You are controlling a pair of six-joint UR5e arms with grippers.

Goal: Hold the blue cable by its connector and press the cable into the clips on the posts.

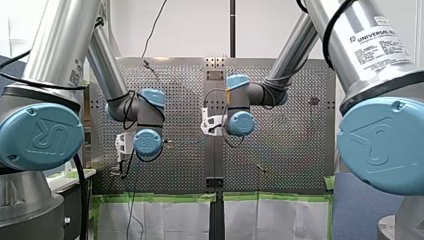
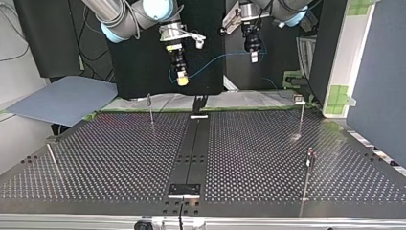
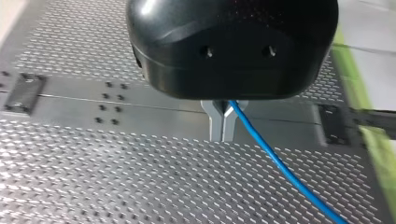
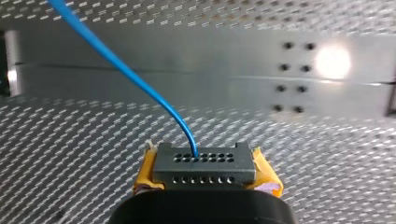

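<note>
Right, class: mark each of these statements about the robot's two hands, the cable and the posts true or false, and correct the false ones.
1. The right hand grips the connector between yellow pads. True.
2. The cable runs from the connector across to the left hand. True.
3. The left hand is open, with the cable lying loose. False: its metal fingers are shut on the cable.
4. The cable is already pressed into a clip. False: it hangs slack in the air between the hands, clear of the posts.
</note>
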